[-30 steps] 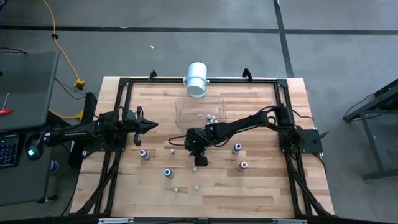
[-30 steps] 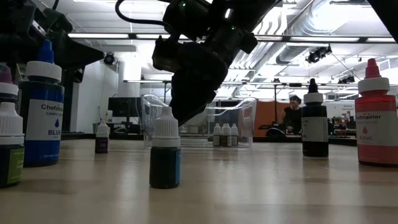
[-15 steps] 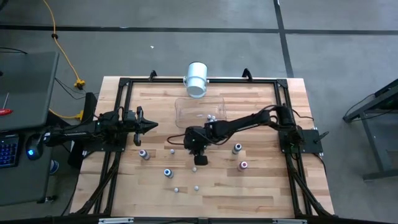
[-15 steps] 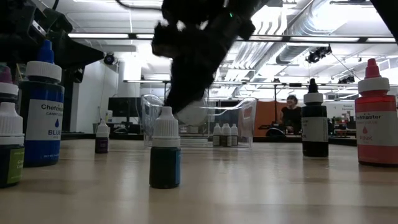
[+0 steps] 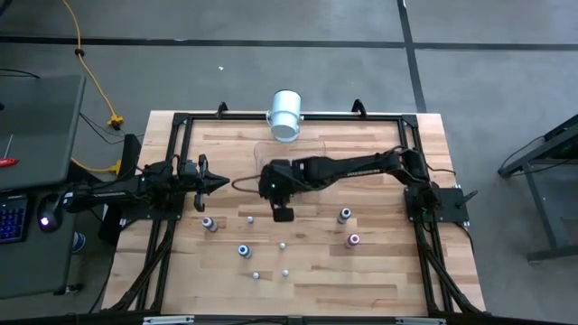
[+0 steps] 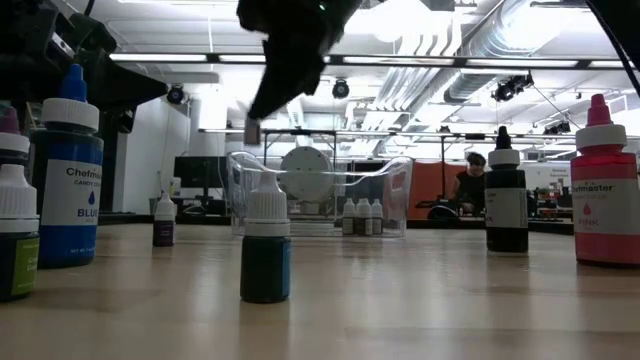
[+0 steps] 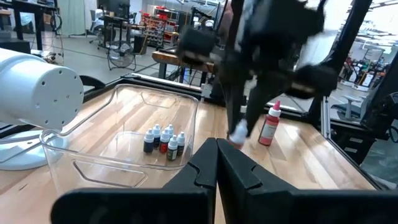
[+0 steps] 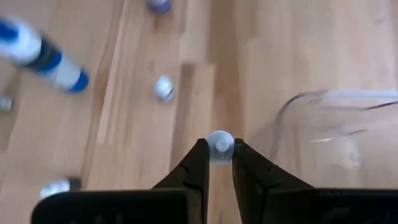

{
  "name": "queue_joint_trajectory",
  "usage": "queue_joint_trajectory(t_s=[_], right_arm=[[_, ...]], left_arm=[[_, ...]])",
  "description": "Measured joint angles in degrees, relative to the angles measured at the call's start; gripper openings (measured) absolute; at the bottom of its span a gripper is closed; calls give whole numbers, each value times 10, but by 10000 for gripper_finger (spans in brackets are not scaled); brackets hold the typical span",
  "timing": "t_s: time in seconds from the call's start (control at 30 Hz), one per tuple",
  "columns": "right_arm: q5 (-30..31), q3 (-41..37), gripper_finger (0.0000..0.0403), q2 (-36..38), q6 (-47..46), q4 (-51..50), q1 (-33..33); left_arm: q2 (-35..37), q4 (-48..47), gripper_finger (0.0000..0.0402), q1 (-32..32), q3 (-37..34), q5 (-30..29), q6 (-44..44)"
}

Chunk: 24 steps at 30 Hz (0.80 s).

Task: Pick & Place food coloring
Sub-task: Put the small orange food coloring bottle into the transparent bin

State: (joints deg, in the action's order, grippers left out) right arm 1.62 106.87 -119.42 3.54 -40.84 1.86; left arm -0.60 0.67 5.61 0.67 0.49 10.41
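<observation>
**Q:** ok so where's the bottle relative to your fingers right now, and where does it need to go?

**A:** My right gripper has its fingers pinching one small white-capped food coloring bottle. I'm looking straight down on the cap, so I'd say its long axis runs up and down, bottle hanging upright between the two pads. In the high view that gripper sits up off the bench, just beside the near wall of the clear tub. The tub lies ahead of the fingertips and slightly off to one side, not under them yet.

**Q:** so the move is basically "carry it over the rim"?

**A:** That's my read. The rim is between the bottle and the spot where a few bottles already stand inside the tub. It needs to travel forward over that wall before I let go, otherwise it probably clips the edge or lands outside.

**Q:** what about your other arm?

**A:** My left gripper is parked off to the left of the tub, fingers pressed together, holding nothing. It's close to the tub too, but the right one has the bottle. The loose bottles are still scattered on the bench between my two arms.
</observation>
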Motion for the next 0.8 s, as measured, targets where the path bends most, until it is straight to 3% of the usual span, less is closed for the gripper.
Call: queue_joint_trajectory(t_s=[0.23,0.47,0.8], right_arm=[[52,57,40,0,-37,-31,-22],[92,72,40,0,-137,-111,-66],[113,-3,40,24,-263,-138,-143]], left_arm=[[0,0,1,0,0,0,0],[0,0,1,0,0,0,0],[0,0,1,0,0,0,0]])
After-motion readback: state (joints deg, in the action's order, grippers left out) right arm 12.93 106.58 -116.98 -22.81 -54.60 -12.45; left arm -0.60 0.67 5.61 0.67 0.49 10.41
